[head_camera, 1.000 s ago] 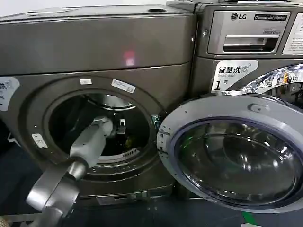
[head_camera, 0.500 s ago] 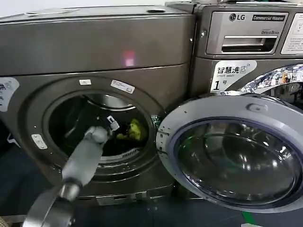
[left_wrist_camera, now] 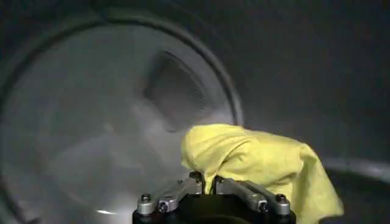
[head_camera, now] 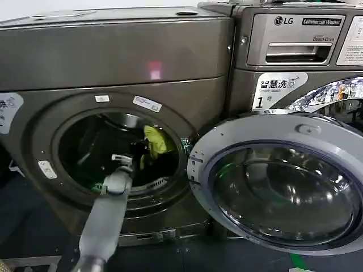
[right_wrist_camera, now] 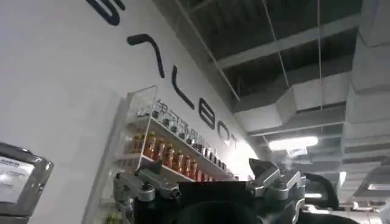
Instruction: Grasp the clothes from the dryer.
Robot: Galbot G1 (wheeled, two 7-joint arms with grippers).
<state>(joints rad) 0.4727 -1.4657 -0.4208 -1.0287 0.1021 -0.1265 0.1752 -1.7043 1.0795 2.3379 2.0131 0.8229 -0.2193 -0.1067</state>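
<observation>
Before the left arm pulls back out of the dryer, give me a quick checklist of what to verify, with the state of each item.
1. Left gripper shut on the clothes: ok, the fingers meet on a fold of the yellow fabric.
2. Clothes lifted off the drum floor: ok, they hang at the gripper inside the porthole.
3. Door swung clear of the opening: ok, it stands wide open to the right.
4. Fabric free of the drum wall: cannot tell, its far side is hidden.
5. Right gripper out of the way: ok, it points up toward a wall and ceiling, open.
</observation>
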